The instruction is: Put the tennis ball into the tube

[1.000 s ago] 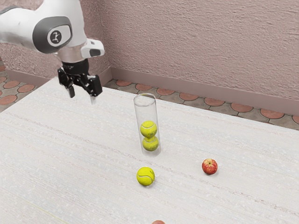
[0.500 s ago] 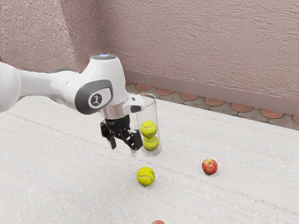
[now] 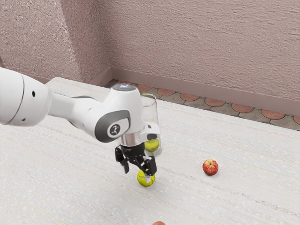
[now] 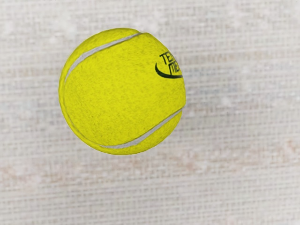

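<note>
In the exterior view, hanging low above the counter (image 3: 225, 197) with the claw (image 3: 137, 175) set wide, empty between its fingers. Just below, resting loose on the counter, the tennis ball (image 3: 142, 182), partly behind one fingertip. Close by, standing upright, the tube (image 3: 151, 110), with another ball (image 3: 151, 146) visible inside and the arm (image 3: 112, 115) across part of it. Well apart, toward the exterior view's right, an apple (image 3: 210, 167); best left alone.

Judged as the step in hand: lining up for the grasp. Before dropping further, centre over the ball, then go straight down with both fingers clear of its crown. Close only at about its widest part, gently and evenly, to avoid squeezing it out or rolling it toward the tube. Lift well above the rim before moving across, so as not to knock the tube over.

In the wrist view, a whole round outline with a pale seam (image 4: 140, 138) and dark lettering (image 4: 169, 63). Off the middle of view, hence perhaps a small sideways correction before closing.
</note>
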`<control>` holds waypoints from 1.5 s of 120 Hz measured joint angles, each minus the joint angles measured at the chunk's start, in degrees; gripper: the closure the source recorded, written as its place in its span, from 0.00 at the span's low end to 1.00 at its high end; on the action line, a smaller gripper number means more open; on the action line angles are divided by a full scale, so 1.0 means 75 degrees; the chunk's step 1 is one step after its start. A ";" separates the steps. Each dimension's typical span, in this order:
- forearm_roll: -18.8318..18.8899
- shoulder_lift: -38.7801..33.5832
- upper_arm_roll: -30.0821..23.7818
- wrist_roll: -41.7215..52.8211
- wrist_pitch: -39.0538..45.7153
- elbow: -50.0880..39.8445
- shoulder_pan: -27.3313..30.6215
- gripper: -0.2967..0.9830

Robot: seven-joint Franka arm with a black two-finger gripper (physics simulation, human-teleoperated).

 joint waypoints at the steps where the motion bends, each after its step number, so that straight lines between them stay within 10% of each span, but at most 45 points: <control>1: -0.0001 0.0022 0.0000 -0.0005 0.0025 0.0002 0.0005 0.23; 159: -0.0236 0.1509 0.0001 -0.0196 0.1607 0.0416 0.0203 0.23; 180: -0.0240 0.1501 0.0002 -0.0197 0.1680 0.0485 0.0194 0.38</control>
